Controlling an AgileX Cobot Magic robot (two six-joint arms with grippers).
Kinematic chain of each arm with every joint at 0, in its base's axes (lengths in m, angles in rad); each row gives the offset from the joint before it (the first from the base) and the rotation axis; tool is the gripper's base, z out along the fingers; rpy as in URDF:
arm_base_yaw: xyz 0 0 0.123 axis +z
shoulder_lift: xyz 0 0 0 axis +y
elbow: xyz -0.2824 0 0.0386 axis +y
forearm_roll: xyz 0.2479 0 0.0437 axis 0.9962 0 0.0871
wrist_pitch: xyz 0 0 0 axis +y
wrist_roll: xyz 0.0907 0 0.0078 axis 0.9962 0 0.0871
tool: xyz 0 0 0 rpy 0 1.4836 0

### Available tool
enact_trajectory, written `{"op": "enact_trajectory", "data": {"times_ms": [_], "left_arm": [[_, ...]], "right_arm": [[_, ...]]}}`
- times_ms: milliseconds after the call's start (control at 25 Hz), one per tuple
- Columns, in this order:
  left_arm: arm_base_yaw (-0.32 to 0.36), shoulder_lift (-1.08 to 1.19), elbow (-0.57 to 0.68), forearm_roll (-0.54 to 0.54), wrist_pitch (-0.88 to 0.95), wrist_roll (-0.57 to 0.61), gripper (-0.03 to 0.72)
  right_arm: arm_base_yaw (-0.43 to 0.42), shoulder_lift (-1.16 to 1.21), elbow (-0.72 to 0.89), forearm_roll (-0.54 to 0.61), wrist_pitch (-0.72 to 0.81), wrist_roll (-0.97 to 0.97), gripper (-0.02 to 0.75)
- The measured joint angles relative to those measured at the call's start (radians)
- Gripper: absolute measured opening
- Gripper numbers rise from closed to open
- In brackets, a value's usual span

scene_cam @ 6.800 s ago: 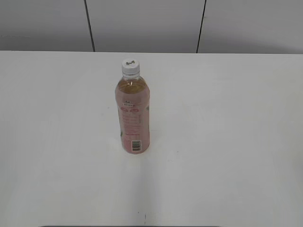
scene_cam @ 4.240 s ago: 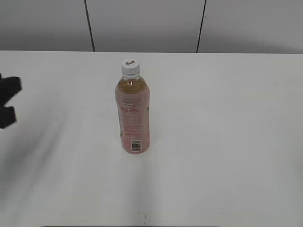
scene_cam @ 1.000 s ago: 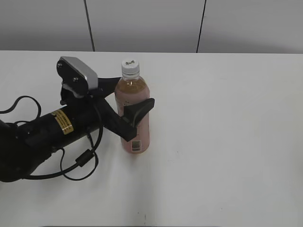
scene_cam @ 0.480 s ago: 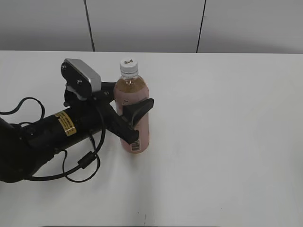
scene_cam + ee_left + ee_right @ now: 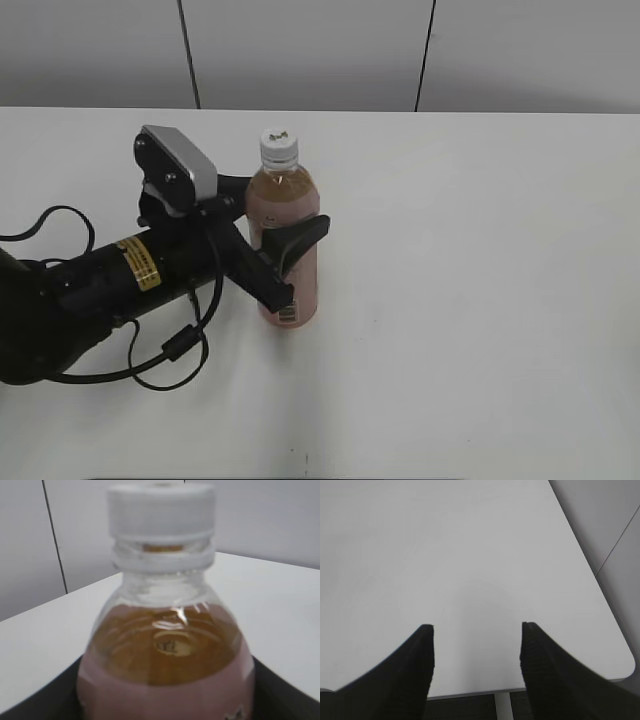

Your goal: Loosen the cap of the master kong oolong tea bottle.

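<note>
The Master Kong oolong tea bottle [image 5: 285, 250] stands upright on the white worktop [image 5: 480, 300], a little left of the middle in the exterior view. The left hand [image 5: 283, 225] comes in from about 8 o'clock and grips the bottle's pink-labelled body at mid-height: one dark finger [image 5: 295, 240] wraps across the front and the other runs behind the shoulder, so the hand is pinching the bottle rather than the cap. That hold looks meant as a brace, keeping the body from turning when the top is twisted, and it leaves the neck free.

The white ribbed cap [image 5: 279, 146] sits at 12 o'clock above the grip, uncovered and seemingly screwed fully down. In the left wrist view the cap [image 5: 161, 510] and the clear shoulder with amber tea [image 5: 165, 650] fill the frame, blurred by closeness, with the dark hand showing only at the bottom corners.

The right hand [image 5: 477, 650] is outside the exterior view. Its own camera shows two dark fingers [image 5: 415, 655] spread wide apart over bare worktop, holding nothing. With the body apparently steadied, the loosening itself has not begun; the right hand would be the one to reach the cap from above.
</note>
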Motion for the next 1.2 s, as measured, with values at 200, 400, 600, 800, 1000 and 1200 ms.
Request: {"op": "enact_trajectory", "data": {"times_ms": [200,400,600,800,1000,1200], "left_arm": [[0.0,0.0,-0.004,0.048,0.0,0.0,0.457],[0.0,-0.02,-0.005,0.086,0.036,0.0,0.457],[0.0,-0.038,-0.005,0.103,0.075,-0.002,0.457],[0.0,-0.043,-0.006,0.104,0.089,-0.003,0.457],[0.0,-0.044,-0.006,0.107,0.09,-0.004,0.457],[0.0,-0.044,-0.006,0.108,0.091,-0.004,0.457]], "right_arm": [[0.0,0.0,0.0,0.0,0.0,0.0,0.42],[0.0,0.0,0.0,0.0,0.0,0.0,0.42],[0.0,0.0,0.0,0.011,0.0,-0.001,0.42],[0.0,0.04,-0.027,0.083,-0.005,-0.034,0.42],[0.0,0.266,-0.115,0.251,-0.008,-0.126,0.42],[0.0,0.562,-0.225,0.493,-0.016,-0.264,0.42]]}}
